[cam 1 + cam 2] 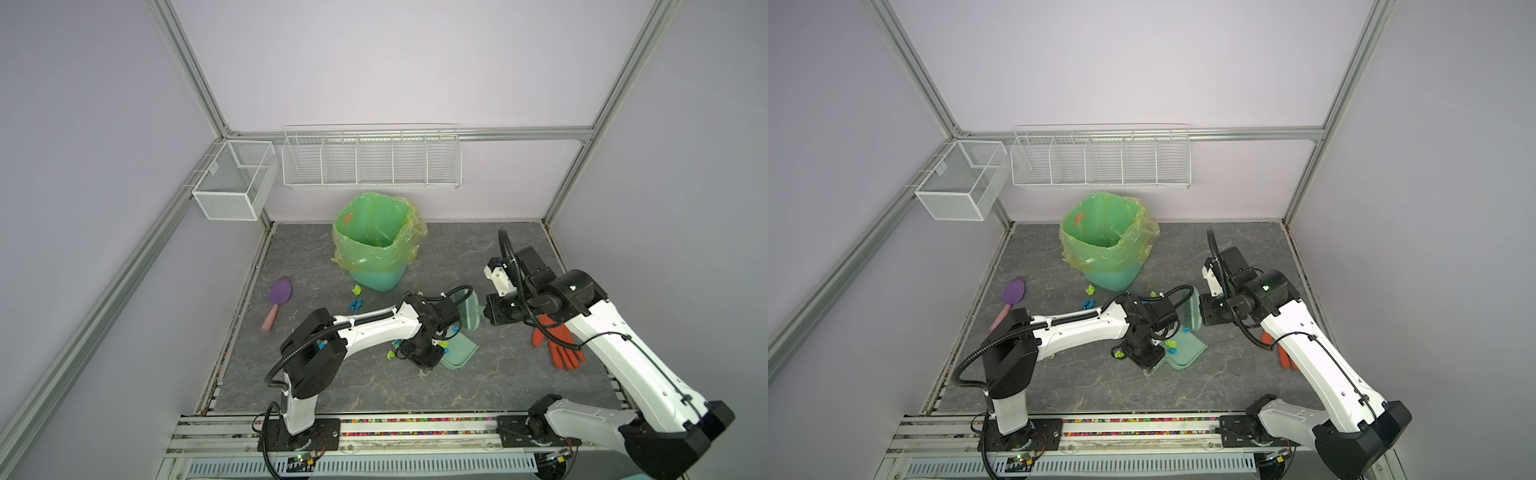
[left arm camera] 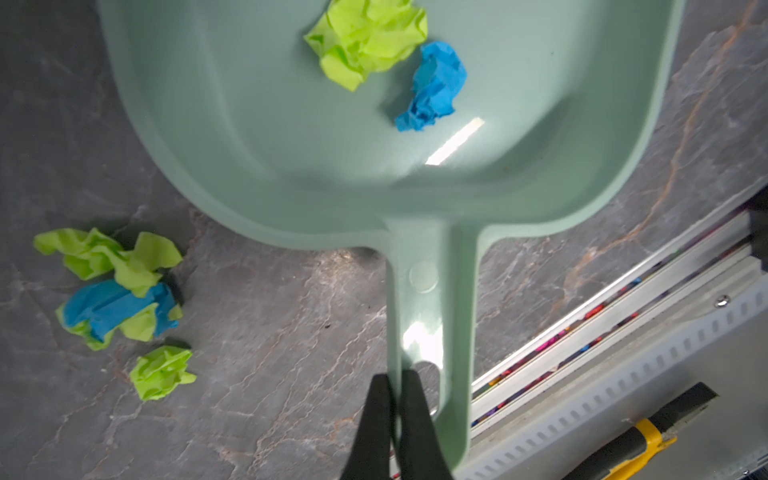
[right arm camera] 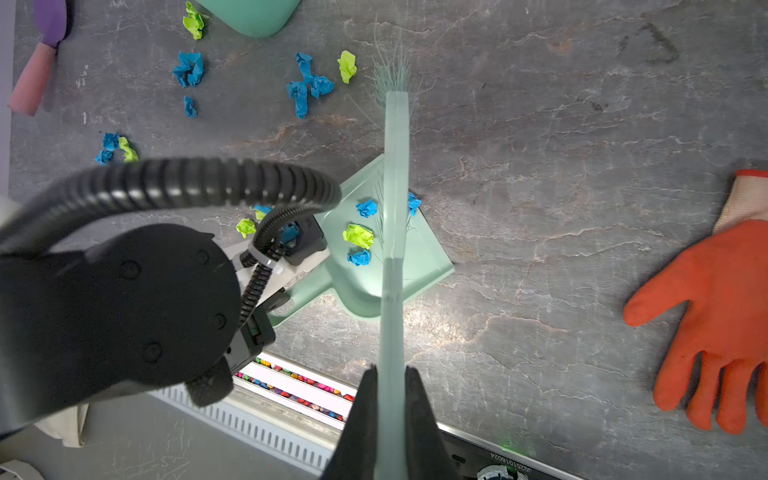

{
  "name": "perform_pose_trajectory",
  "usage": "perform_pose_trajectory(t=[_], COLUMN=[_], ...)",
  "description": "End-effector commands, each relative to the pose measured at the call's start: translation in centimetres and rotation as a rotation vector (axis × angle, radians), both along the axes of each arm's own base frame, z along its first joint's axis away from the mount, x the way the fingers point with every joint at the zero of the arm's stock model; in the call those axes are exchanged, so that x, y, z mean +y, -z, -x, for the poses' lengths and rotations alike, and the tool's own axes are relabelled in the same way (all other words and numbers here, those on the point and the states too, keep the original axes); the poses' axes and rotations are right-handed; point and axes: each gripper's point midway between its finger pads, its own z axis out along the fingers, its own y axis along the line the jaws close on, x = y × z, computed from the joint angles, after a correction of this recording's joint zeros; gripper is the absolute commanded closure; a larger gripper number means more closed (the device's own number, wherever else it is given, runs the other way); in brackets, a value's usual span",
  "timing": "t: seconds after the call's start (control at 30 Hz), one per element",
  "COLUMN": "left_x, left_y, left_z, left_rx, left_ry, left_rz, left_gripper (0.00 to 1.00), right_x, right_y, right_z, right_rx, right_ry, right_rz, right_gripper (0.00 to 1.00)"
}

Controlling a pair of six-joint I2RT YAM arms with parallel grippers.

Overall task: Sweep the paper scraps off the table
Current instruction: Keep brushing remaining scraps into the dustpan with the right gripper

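Blue and lime paper scraps [image 3: 309, 85] lie scattered on the dark grey table [image 1: 457, 257] between the bin and the left arm. A few more scraps [image 2: 436, 87] rest inside a mint-green dustpan [image 2: 291, 124], and others [image 2: 116, 286] lie beside it. The dustpan [image 1: 459, 353] sits flat on the table. My left gripper [image 2: 397, 386] is shut on one side wall of its handle [image 2: 432, 291]. A mint-green brush [image 3: 392, 249] is held above the dustpan's mouth, its bristles toward the scraps. My right gripper [image 3: 390, 378] is shut on the brush handle.
A teal bin with a green liner [image 1: 376, 241] stands at the back middle. A purple scoop with a pink handle [image 1: 279, 299] lies at the left. An orange glove [image 1: 561, 345] lies partly under the right arm. Wire baskets [image 1: 372, 160] hang on the back wall.
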Motion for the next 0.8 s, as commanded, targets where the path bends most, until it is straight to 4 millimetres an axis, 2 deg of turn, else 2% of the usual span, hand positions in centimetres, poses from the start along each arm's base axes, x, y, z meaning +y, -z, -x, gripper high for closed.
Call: perform_pose_trajectory(t=[0.0, 0.37, 0.57, 0.77], left_x=[0.0, 1.3, 1.6, 1.6], left_y=[-0.3, -1.1, -0.8, 0.2], left_z=[-0.5, 0.9, 1.3, 1.5], left_rx=[-0.025, 0.02, 0.037, 0.057], left_ry=[-0.01, -0.046, -0.038, -0.022], left_rz=[-0.01, -0.001, -0.012, -0.032], left_gripper=[1.0, 1.0, 1.0, 1.0], right_x=[-0.7, -0.7, 0.3, 0.8], right_y=[1.3, 2.8, 3.5, 4.2], right_z=[-0.4, -4.0, -4.9, -4.7], right_rx=[0.027, 0.038, 0.058, 0.088], right_ry=[0.034, 0.006, -0.023, -0.036], right_rz=[0.059, 0.169, 0.161, 0.146], right_gripper=[0.93, 0.93, 0.93, 0.93])
